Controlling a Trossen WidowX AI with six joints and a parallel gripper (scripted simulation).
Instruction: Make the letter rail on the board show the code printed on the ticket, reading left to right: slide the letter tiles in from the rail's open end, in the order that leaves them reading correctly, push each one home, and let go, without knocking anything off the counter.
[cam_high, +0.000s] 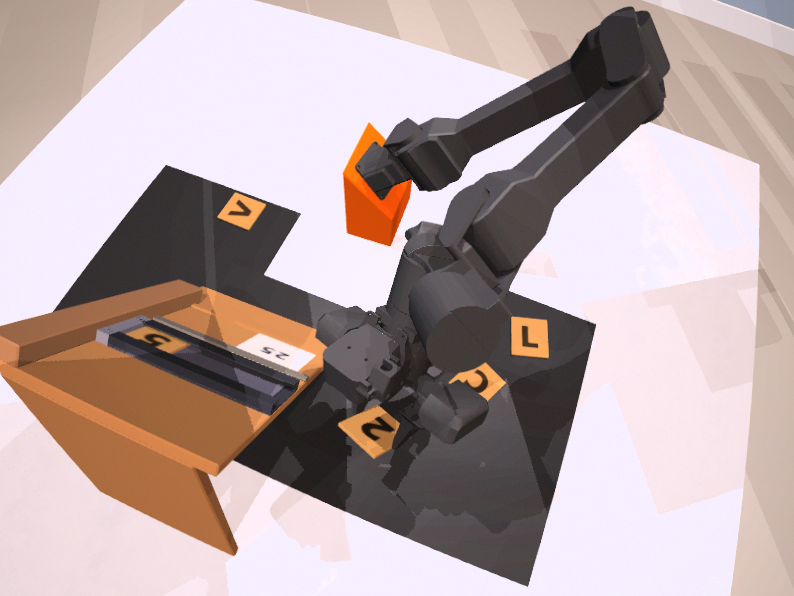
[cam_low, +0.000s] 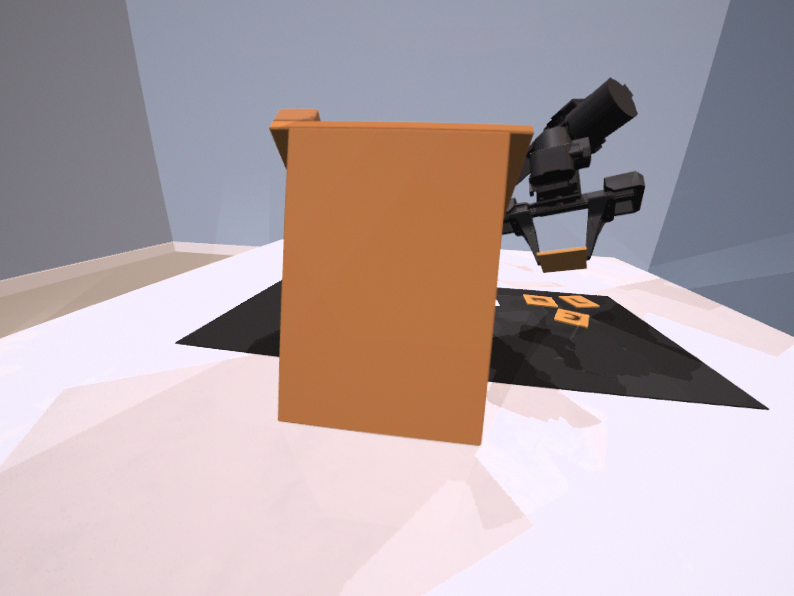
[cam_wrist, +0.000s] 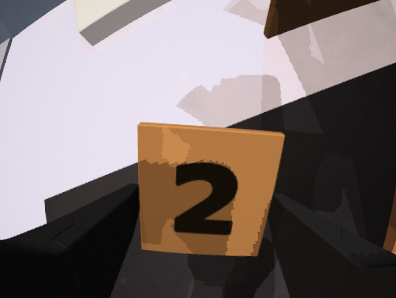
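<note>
Rail (cam_high: 218, 370): 5 tile (cam_high: 168, 341) seated, left
Ticket (cam_high: 288, 364): apparently 25
Tool (cam_high: 386, 423) (cam_low: 563, 257) (cam_wrist: 205, 198): grips 2 tile (cam_high: 366, 434) (cam_low: 561, 261) (cam_wrist: 207, 150) aloft
Left to do: insertion, push home, release

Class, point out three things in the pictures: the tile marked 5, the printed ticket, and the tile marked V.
tile marked 5 (cam_high: 176, 342): top view, bare wood beside the digit
ticket (cam_high: 256, 344): top view, white paper near its edge
tile marked V (cam_high: 241, 210): top view, middle of its face

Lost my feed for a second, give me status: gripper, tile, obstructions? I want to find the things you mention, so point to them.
Gripper (cam_high: 375, 420) (cam_low: 563, 259) (cam_wrist: 205, 198) shut on 2 tile (cam_high: 370, 428) (cam_low: 563, 259) (cam_wrist: 160, 200), lifted off mat (cam_high: 468, 513) (cam_low: 615, 365). 5 tile (cam_high: 168, 340) in rail (cam_high: 218, 378). Nothing seen blocking rail's open end.
</note>
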